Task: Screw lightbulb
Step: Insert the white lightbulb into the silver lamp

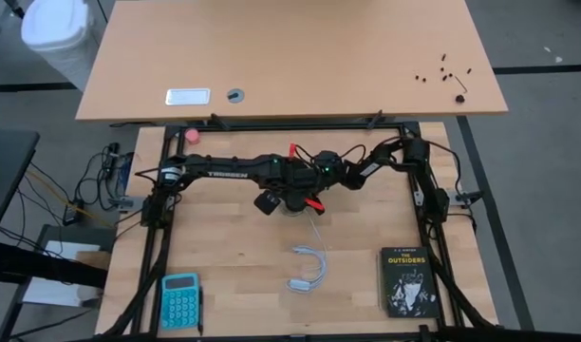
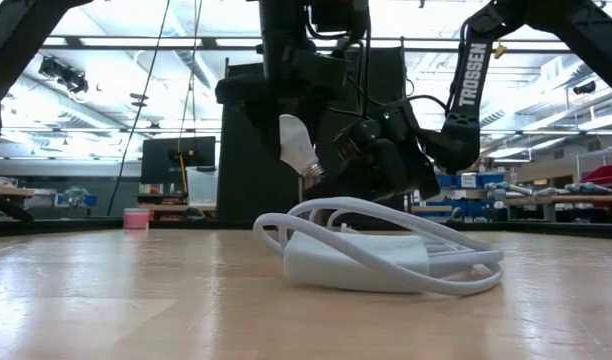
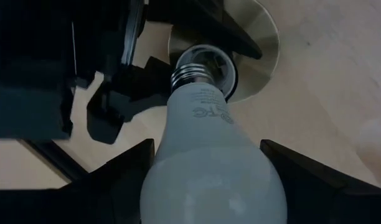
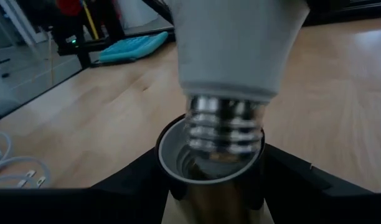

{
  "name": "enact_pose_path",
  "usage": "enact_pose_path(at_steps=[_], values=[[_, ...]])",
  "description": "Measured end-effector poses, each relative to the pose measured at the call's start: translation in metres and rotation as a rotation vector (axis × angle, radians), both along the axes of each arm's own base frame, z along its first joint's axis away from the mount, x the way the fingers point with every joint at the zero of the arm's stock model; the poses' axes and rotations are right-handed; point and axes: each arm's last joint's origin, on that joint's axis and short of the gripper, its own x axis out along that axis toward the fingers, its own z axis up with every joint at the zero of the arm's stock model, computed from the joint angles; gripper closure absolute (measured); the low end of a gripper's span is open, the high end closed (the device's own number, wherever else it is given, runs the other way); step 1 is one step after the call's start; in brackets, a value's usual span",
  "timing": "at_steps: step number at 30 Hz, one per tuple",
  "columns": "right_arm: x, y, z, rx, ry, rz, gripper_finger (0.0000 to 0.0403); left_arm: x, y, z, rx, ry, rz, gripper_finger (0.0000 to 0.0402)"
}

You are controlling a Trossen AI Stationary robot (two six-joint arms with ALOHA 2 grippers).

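The lightbulb (image 3: 209,162) sat clamped by its white globe between the fingers of the left tool (image 3: 212,186), tilted, its threaded base directly above the mouth of the socket (image 4: 209,165) and just entering it. The right tool (image 4: 212,186) gripped the socket's metal barrel from both sides, holding it above the desk (image 1: 243,285). The coiled white cord (image 2: 386,250) lay near the socket, toward the desk's front edge.

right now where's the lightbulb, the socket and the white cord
lightbulb (image 3: 209,168): left wrist view, on the frosted globe
socket (image 4: 175,155): right wrist view, on the rim of its opening
white cord (image 2: 386,262): low view, on the front loop of the coil
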Motion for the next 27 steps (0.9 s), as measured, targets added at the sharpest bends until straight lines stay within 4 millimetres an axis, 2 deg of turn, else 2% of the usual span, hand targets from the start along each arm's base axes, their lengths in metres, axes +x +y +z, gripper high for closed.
enact_pose_path(at_steps=[9,14,23,27], values=[[0.007,0.007,0.002,0.018,0.017,-0.099,0.0176,-0.008,0.0,-0.003,0.033,0.104,-0.052,0.011],[0.006,0.003,0.003,0.085,0.031,-0.125,0.0176,-0.007,-0.005,-0.003,0.076,0.121,-0.101,0.011],[0.009,0.009,0.006,0.075,0.006,-0.141,0.0176,-0.006,-0.007,-0.004,0.09,0.127,-0.141,0.011],[0.01,0.009,0.006,0.068,0.006,-0.162,0.0176,-0.003,-0.009,-0.012,0.11,0.172,-0.169,0.011]])
